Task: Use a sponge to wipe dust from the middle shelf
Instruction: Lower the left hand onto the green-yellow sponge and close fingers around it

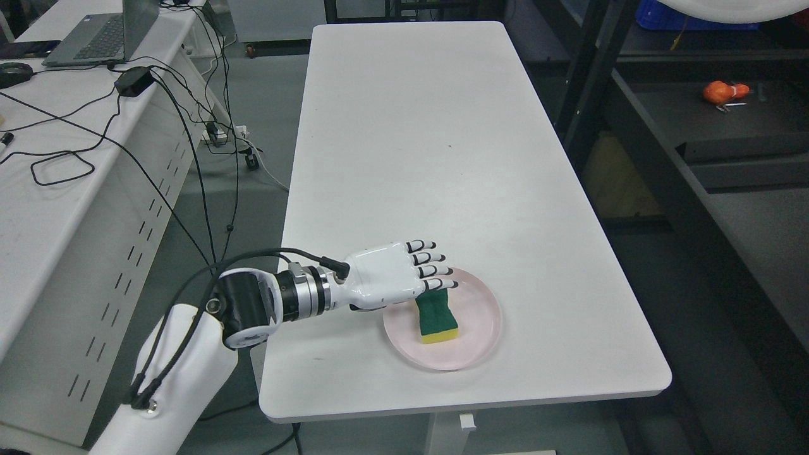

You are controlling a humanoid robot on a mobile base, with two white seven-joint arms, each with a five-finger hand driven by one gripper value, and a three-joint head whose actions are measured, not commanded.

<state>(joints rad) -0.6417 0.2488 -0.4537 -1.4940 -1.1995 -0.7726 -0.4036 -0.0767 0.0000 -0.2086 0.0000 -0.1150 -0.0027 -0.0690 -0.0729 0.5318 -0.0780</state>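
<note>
Green scouring sponge with a yellow foam base (437,317), lying flat on a round pale pink plate (480,328) near the lower centre of the frame, on a long white rectangular table (430,158). Long axis of the sponge running roughly up and down the frame, tilted slightly, yellow edge toward the bottom. White robot left hand with black-jointed fingers (404,275) reaching in from the lower left, palm down, fingers extended and loosely spread, holding nothing. Fingertips over the plate's upper left rim, at or just above the top end of the sponge; actual contact not clear. Sponge just right of and below the palm, so probably a short drop and a closing of the fingers across the narrow width for a grasp. Right hand absent from the frame, so left plainly nearer. Dark metal shelving (695,158) at the right of the frame, well apart from the plate.
</note>
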